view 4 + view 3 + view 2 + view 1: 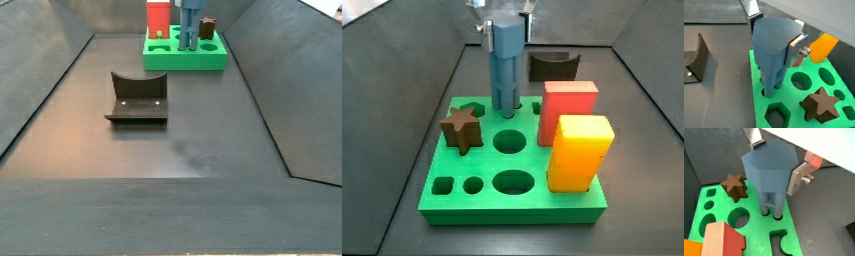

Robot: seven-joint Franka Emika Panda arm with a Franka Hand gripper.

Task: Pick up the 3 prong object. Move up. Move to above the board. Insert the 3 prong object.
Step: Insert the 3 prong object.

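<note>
My gripper [776,163] is shut on the blocky head of the steel-blue 3 prong object [767,170], also seen in a wrist view [774,42]. The piece stands upright over the green board [701,210]. Its thin prongs [771,205] reach down into small round holes near the board's edge. In a side view the gripper [505,12] holds the piece [505,60] at the far middle of the board [509,210]. In a side view from afar the piece [191,25] stands on the board [187,62].
A brown star block [462,125] stands in the board left of the piece. A red block [569,108] and an orange-yellow block [580,150] stand at its right. The dark fixture [138,97] stands on the floor beside the board. Grey walls enclose the floor.
</note>
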